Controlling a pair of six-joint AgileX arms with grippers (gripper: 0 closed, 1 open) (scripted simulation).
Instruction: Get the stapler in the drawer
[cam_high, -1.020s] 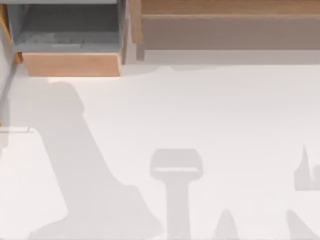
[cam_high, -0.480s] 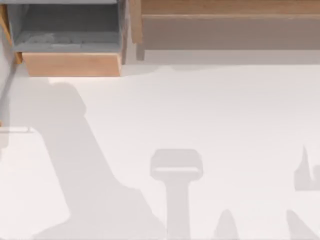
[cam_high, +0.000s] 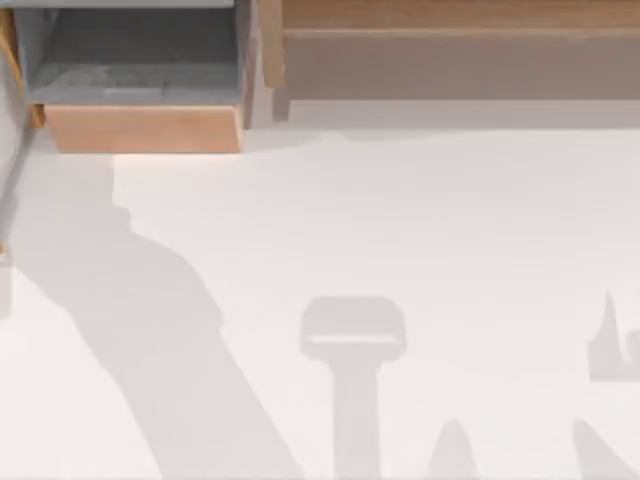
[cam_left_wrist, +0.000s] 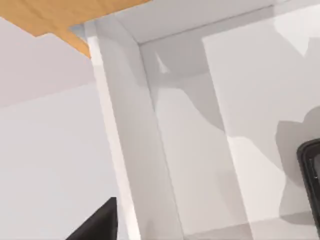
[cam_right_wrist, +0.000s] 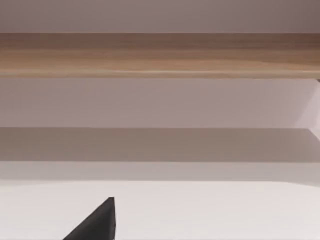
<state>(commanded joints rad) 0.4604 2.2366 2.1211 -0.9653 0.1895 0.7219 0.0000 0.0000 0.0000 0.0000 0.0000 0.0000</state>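
Note:
The drawer (cam_high: 145, 128) stands pulled out at the table's back left, with its tan front panel toward me and grey walls and floor (cam_high: 140, 60) behind it. In the left wrist view a grey wall (cam_left_wrist: 127, 140) runs beside a pale floor, and a black rounded object with a grey mark, apparently the stapler (cam_left_wrist: 312, 172), lies on that floor at the picture's edge. A black part of my left gripper (cam_left_wrist: 100, 225) shows close to that wall and nothing is seen in it. A black part of my right gripper (cam_right_wrist: 97, 222) hangs above the white table, facing the shelf unit.
A wide brown-wood shelf unit (cam_high: 450, 40) runs along the back right, next to the drawer. Orange wood (cam_left_wrist: 55, 15) borders the drawer's outer side. Arm shadows (cam_high: 150, 320) fall across the white table (cam_high: 420, 220).
The left arm's shadow on the table has shifted and widened toward the left edge, and the thin line at the left edge is gone. The right-hand shadows stay put.

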